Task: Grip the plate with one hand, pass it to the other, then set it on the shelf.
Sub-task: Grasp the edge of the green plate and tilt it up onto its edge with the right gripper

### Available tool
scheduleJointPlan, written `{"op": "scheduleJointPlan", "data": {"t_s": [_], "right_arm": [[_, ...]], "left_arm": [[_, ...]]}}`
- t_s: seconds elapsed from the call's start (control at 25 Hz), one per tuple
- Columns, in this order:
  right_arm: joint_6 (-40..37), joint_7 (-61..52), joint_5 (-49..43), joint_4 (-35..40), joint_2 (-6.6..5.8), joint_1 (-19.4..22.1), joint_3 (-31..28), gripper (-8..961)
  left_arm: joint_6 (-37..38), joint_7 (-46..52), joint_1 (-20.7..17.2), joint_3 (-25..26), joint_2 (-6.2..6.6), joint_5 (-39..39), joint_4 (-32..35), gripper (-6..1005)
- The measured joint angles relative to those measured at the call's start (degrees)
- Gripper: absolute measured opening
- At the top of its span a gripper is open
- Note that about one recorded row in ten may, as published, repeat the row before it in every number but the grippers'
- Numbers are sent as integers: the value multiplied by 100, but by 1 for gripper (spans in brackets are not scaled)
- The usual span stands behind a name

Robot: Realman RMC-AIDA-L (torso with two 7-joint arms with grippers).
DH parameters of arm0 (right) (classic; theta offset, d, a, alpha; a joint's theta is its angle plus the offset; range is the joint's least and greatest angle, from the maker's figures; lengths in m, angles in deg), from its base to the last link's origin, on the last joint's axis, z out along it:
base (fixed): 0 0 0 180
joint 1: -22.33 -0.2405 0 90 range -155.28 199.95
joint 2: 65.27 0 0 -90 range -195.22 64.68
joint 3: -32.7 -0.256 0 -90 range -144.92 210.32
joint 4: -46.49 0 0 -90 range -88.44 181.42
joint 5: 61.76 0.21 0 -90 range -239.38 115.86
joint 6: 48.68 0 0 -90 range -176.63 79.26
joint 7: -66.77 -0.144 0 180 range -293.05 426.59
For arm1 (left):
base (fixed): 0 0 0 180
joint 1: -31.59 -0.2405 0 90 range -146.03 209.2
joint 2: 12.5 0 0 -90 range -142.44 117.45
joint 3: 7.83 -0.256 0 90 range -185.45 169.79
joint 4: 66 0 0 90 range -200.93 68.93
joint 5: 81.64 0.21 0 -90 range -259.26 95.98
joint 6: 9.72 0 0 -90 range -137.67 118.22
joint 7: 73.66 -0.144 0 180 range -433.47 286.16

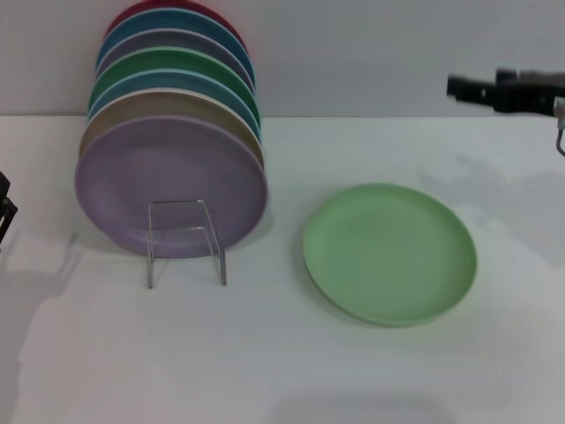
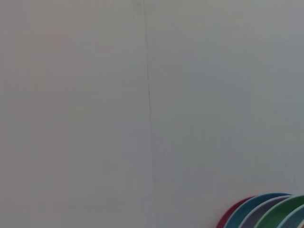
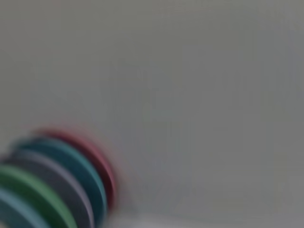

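Seven stacked plates (image 1: 172, 181) fill the shelf (image 1: 185, 240) beside the plate (image 1: 389, 253).

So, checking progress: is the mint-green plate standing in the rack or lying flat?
Lying flat. The plate rests face up on the white table, beside the wire rack, apart from the lilac plate standing there.

Soft, even light from overhead fills the room; the white table (image 1: 291, 371) looks bright, with faint grey shadows at lower left and under the plate (image 1: 389, 253). No glare. The right wrist view is blurred, its stacked plates (image 3: 52, 185) smeared
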Motion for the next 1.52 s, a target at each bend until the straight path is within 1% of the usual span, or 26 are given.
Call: {"op": "scheduleJointPlan", "data": {"t_s": [0.04,0.08,0.12,0.16,0.2,0.24,0.28,0.32,0.36,0.44,0.48,0.56,0.6,0.64,0.68,0.84,1.28,1.32,1.52], "right_arm": [[895,-1435,-1425,-302,-24,-270,-96,816],[895,-1435,-1425,-302,-24,-270,-96,816],[1676,-2213,-2282,-240,-61,-599,-355,817],[1676,-2213,-2282,-240,-61,-599,-355,817],[2062,-2485,-2570,-134,-87,-773,-520,817],[2579,-2621,-2755,177,-133,-1093,-861,817],[2579,-2621,-2755,177,-133,-1093,-861,817],[2834,-2491,-2722,480,-198,-1347,-1094,817],[2834,-2491,-2722,480,-198,-1347,-1094,817],[2929,-2322,-2735,790,-273,-1583,-1193,817],[2929,-2322,-2735,790,-273,-1583,-1193,817],[2921,-2220,-2743,1017,-292,-1698,-1177,817],[2905,-2162,-2736,1174,-295,-1762,-1164,817],[2853,-2063,-2725,1508,-305,-1899,-1148,817],[2853,-2063,-2725,1508,-305,-1899,-1148,817],[2715,-1903,-2902,2180,-344,-2209,-1078,816],[2356,-1811,-2893,2985,-356,-2477,-823,816],[2306,-1798,-2896,3162,-356,-2541,-788,816],[2243,-1785,-2934,3345,-362,-2606,-771,817]], "left_arm": [[0,0,0,0,0,0,0,817],[-5,0,2,0,1,-3,-4,816],[-8,0,18,-1,1,-11,-6,816],[-9,0,24,-2,1,-11,-6,815],[-11,0,34,-3,1,-10,-6,815],[-14,1,38,-3,2,-10,-4,814],[-17,1,40,-3,2,-10,-4,814],[-17,0,41,-4,3,-12,-2,813],[-18,1,44,-3,3,-16,-2,813],[-24,0,47,-4,2,-16,3,812],[-24,0,47,-4,2,-16,3,811],[-30,-3,47,-4,2,-13,14,810],[-36,-6,49,-3,2,-12,18,810],[-62,-10,53,-3,2,-8,22,809],[-62,-10,53,-3,2,-8,22,809],[-82,-30,55,-3,2,-18,51,807],[-228,-50,69,-4,31,-25,60,801],[-276,-54,92,-4,35,-25,62,801],[-299,-64,105,4,44,-24,68,798]]}}
